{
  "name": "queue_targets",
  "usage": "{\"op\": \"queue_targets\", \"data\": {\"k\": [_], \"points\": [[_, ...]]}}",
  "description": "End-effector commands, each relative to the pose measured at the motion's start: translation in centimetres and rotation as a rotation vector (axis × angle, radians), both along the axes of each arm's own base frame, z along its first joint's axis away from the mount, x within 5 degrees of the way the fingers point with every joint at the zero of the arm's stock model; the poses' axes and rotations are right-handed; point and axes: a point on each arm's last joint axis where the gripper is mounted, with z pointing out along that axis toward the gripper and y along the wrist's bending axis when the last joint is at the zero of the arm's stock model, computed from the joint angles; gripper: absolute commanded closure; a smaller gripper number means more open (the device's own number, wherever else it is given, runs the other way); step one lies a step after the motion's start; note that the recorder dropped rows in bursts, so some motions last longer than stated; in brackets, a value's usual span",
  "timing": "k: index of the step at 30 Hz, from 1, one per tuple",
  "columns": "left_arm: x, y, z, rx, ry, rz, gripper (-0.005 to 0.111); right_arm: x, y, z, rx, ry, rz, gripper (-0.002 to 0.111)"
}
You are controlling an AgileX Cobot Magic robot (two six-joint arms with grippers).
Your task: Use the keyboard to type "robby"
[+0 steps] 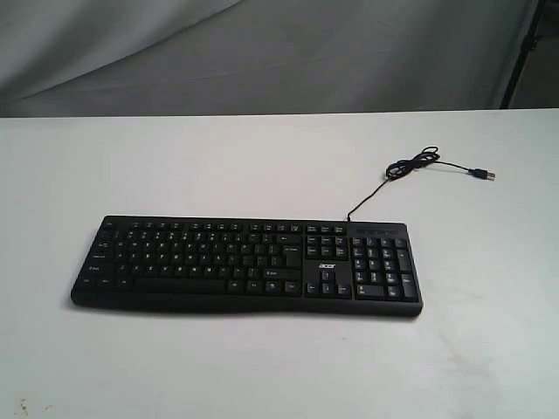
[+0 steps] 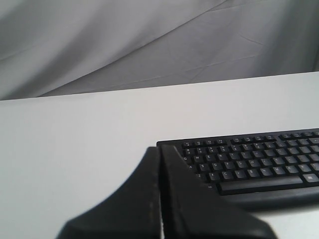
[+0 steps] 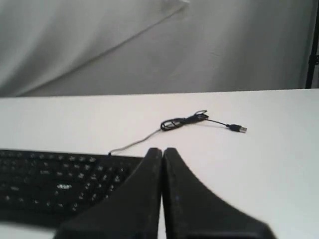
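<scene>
1. Exterior view: the black keyboard (image 1: pixel 244 262) lies flat on the white table (image 1: pixel 262 375), near the middle and slightly toward the left. Its long side runs across the view, with the number pad at its right end. A thin black cable (image 1: pixel 371 194) leaves the back edge near that end and runs away over the table to a loose tangle. It ends in a USB plug (image 1: pixel 483 175) lying free on the table. A grey cloth (image 1: pixel 262 52) hangs behind
2. Left wrist view: the left pincer (image 2: pixel 160 150) has its two dark fingers pressed together with only a thin seam between them, and it holds nothing. The tips are well above the level of the keyboard's letter-key end, and they do not touch it
3. Right wrist view: the right pincer (image 3: pixel 162 151) is likewise closed tight and empty. The keyboard's number-pad end lies beyond and well below its tips. The cable tangle and plug rest farther off on the bare table
</scene>
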Motion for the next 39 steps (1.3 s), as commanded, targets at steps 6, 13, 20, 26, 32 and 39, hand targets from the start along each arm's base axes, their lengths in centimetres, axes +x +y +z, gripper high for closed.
{"op": "queue_targets", "data": {"k": [6, 13, 20, 26, 32, 39], "points": [[0.0, 0.0, -0.1, 0.001, -0.005, -0.006, 0.107, -0.9, -0.1, -0.6, -0.011, 0.028, -0.002, 0.108], [0.0, 0.0, -0.1, 0.001, -0.005, -0.006, 0.107, -1.4, -0.3, -1.3, -0.025, 0.091, -0.009, 0.108], [0.0, 0.0, -0.1, 0.001, -0.005, -0.006, 0.107, -1.4, -0.7, -1.5, -0.055, 0.107, -0.08, 0.108], [0.0, 0.0, -0.1, 0.001, -0.005, -0.006, 0.107, -1.4, -0.7, -1.5, -0.058, 0.111, -0.079, 0.108], [0.0, 0.0, -0.1, 0.001, -0.005, -0.006, 0.107, -1.4, -0.7, -1.5, -0.056, 0.112, -0.079, 0.108], [0.0, 0.0, -0.1, 0.001, -0.005, -0.006, 0.107, -1.4, -0.7, -1.5, -0.045, 0.111, -0.077, 0.108]]}}
